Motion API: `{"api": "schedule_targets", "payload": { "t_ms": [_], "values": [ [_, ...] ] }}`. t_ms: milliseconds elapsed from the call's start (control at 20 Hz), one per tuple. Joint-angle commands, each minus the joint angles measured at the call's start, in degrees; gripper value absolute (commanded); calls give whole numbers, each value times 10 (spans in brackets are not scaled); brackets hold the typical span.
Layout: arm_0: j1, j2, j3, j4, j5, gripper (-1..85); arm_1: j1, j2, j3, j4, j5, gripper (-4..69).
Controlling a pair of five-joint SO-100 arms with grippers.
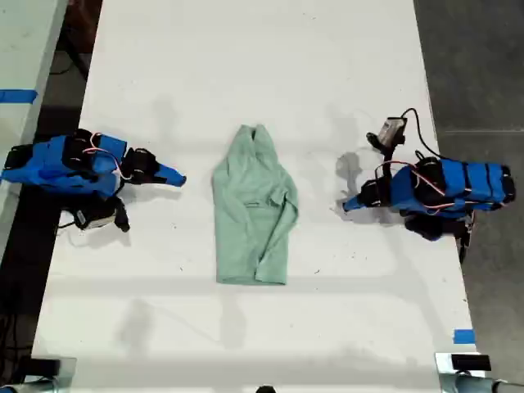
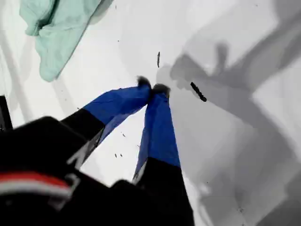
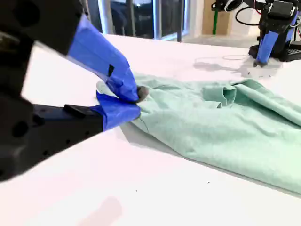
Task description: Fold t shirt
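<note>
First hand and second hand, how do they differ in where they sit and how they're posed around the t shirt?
My first hand is at the exterior view's right of the t shirt; my second hand is at its left. My first hand points down at the bare table; my second hand lies low, aimed at the shirt's edge. Both have blue fingers, look shut and hold nothing.

The t shirt [image 1: 252, 209] is pale mint green and wrinkled, lying flat mid-surface, apparently folded lengthwise into a narrow strip.
</note>
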State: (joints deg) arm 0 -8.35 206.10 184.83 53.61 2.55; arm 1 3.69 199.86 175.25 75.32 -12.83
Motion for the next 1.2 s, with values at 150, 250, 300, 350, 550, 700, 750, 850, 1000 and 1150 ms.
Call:
{"api": "schedule_targets", "payload": {
  "t_ms": [150, 250, 300, 350, 550, 700, 750, 850, 1000, 1150],
  "values": [
    [14, 4, 4, 8, -25, 0, -73, 6, 23, 23, 112, -5],
    [14, 4, 4, 7, -23, 0, -68, 6, 23, 23, 127, -5],
    [20, 4, 4, 7, -25, 0, -55, 6, 23, 22, 129, -5],
    [22, 4, 4, 3, -37, 0, -41, 6, 22, 19, 120, -9],
    [40, -221, -154, -57, -83, 2, -80, -192, -144, -106, 138, -15],
    [154, -671, -421, -114, -161, 145, -135, -621, -404, -200, 176, -16],
    [181, -793, -499, -117, -171, 167, -152, -733, -484, -204, 188, 5],
    [227, -956, -626, -116, -206, 180, -180, -901, -622, -192, 191, 179],
    [257, -1109, -766, -64, -252, 177, -202, -1062, -781, -157, 178, 240],
    [262, -1230, -887, -25, -265, 179, -205, -1136, -864, -155, 182, 215]
  ]
}}
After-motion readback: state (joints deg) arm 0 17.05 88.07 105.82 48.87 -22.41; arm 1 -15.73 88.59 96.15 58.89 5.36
